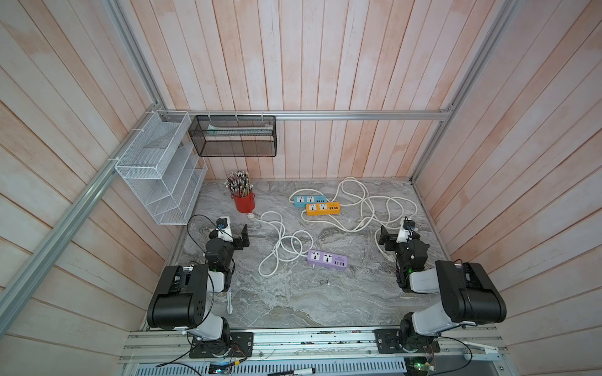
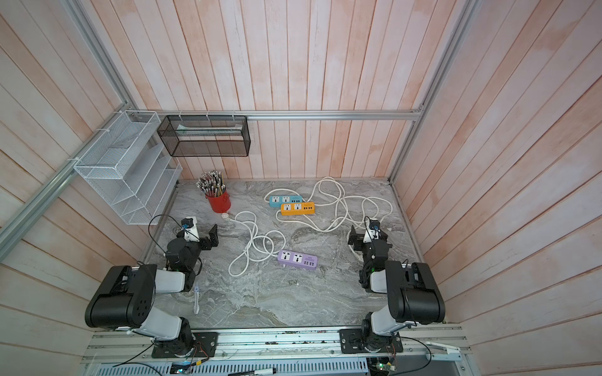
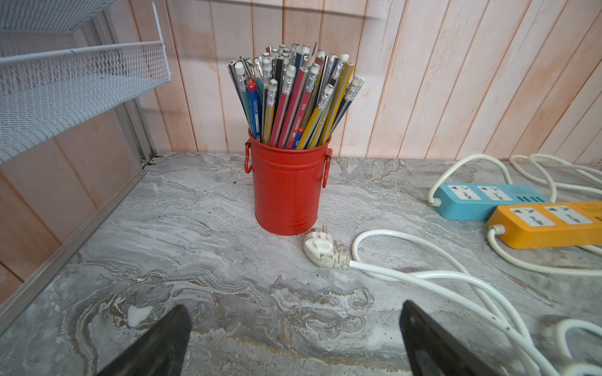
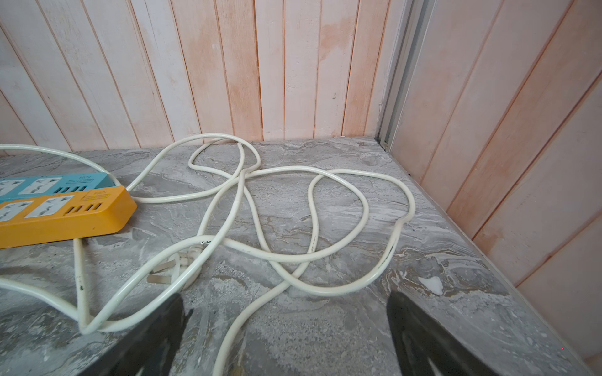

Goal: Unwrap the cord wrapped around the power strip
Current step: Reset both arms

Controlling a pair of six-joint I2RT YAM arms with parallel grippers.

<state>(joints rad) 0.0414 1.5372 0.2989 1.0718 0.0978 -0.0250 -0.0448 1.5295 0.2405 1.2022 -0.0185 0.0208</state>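
Note:
A purple power strip lies flat near the table's middle. Its white cord runs off in loose loops on the table to a white plug beside a red can; no turn of it lies around the strip. My left gripper hovers open at the left, short of the plug, holding nothing. At the right my right gripper is open above a stretch of white cord on the table, with nothing between its fingers.
A blue strip and an orange strip lie side by side at the back, their cords tangled loosely toward the right wall. The red can of pencils stands back left. A white mesh rack and a black basket hang on the walls.

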